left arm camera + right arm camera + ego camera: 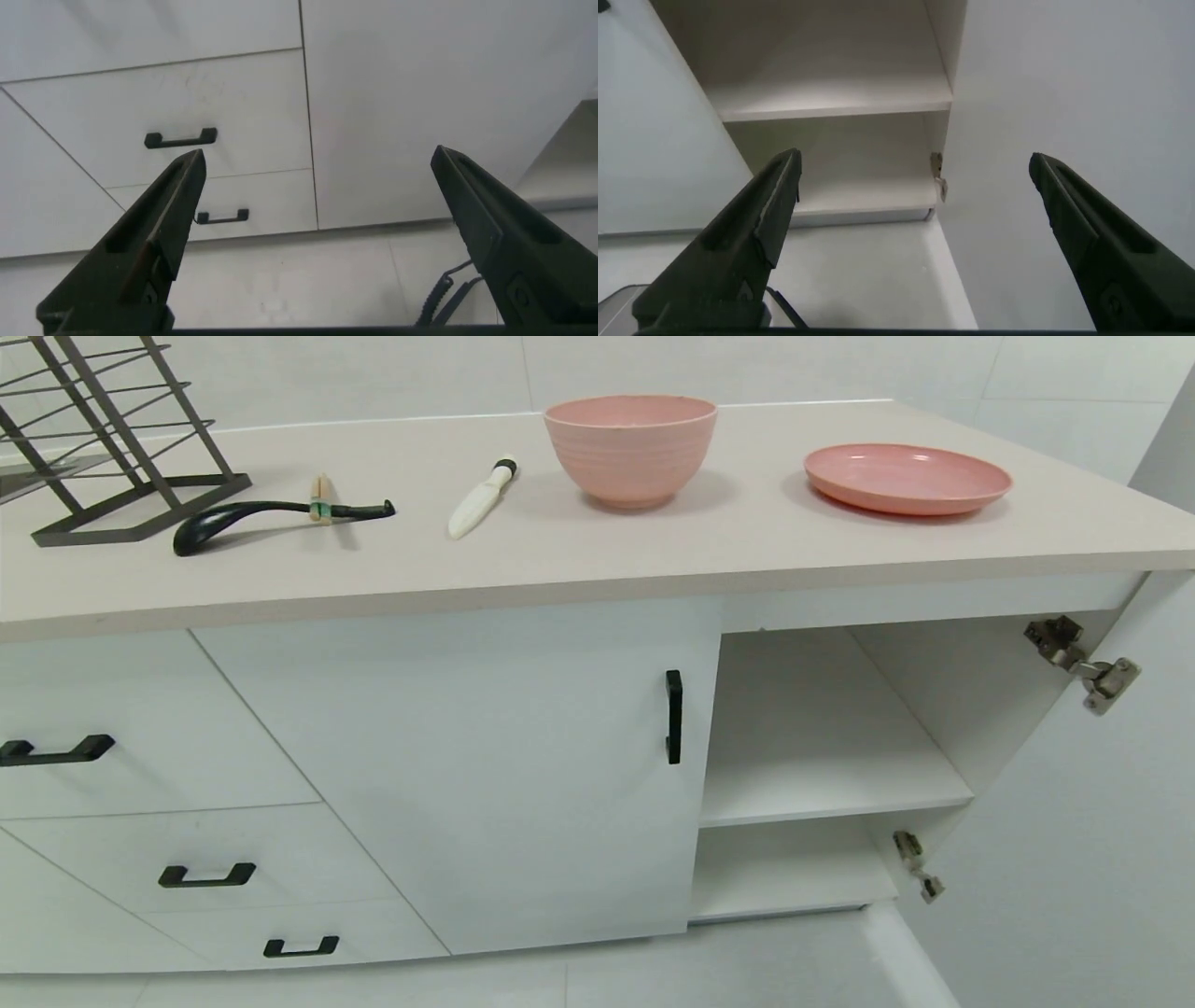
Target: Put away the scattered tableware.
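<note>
First, head view: the beige countertop point(653, 555) carries, left to right, a dark wire rack point(112, 448), a black long-handled ladle point(271, 515) with a short wooden chopstick bundle point(320, 499) against its handle, a cream-handled knife point(481, 499), a round pink plastic bowl point(630, 448) and a flat pink plate point(907, 478). Below right is an open white cabinet compartment point(822, 775).

Left wrist view: left gripper point(318, 159), fingers spread wide, empty, facing white drawer fronts point(177, 103).

Right wrist view: right gripper point(913, 161) likewise wide, empty, facing the compartment's shelf point(836, 107).
</note>
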Motion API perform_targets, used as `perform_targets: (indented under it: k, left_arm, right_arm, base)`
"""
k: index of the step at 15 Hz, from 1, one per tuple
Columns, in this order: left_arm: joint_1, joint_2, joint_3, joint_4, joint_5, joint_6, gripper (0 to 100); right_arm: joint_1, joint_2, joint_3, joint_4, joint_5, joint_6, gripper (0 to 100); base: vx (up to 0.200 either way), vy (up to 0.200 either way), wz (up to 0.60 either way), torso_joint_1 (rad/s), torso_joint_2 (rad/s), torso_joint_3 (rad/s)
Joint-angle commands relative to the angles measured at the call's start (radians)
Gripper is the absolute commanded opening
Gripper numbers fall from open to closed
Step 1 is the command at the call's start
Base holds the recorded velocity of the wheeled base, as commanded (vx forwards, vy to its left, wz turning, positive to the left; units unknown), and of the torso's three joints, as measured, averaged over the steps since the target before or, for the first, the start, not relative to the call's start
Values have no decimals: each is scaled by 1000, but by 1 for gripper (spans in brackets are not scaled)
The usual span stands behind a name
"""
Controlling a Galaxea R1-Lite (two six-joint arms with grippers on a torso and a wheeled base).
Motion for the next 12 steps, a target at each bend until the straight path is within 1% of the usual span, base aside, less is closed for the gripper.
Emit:
perform_targets:
  k: [1, 3, 4, 5, 6, 8, 10, 12]
  left_arm:
    - [0, 3, 0, -1, 1, 1, 100]
    - [0, 3, 0, 0, 1, -1, 100]
    - [0, 3, 0, 0, 1, -7, 100]
    - [0, 3, 0, 0, 0, -18, 100]
    - [0, 3, 0, 0, 0, -18, 100]
    - [0, 3, 0, 0, 0, -16, 100]
    - [0, 3, 0, 0, 0, -21, 100]
    - [0, 3, 0, 0, 0, -21, 100]
  right_arm:
    - [0, 1, 0, 0, 0, -1, 100]
    - [0, 1, 0, 0, 0, -1, 100]
    - [0, 1, 0, 0, 0, -1, 100]
    - [0, 1, 0, 0, 0, -1, 100]
    - [0, 1, 0, 0, 0, -1, 100]
    - [0, 1, 0, 0, 0, -1, 100]
    - [0, 1, 0, 0, 0, -1, 100]
    - [0, 1, 0, 0, 0, -3, 100]
  base:
    - [0, 0, 0, 0, 0, 0]
    - [0, 0, 0, 161, -146, -27]
    - [0, 0, 0, 222, -27, -100]
    - [0, 0, 0, 251, -46, -173]
    - [0, 0, 0, 256, -227, -198]
    - [0, 0, 0, 251, -559, -254]
    - [0, 0, 0, 173, -647, -183]
    - [0, 0, 0, 222, -493, -205]
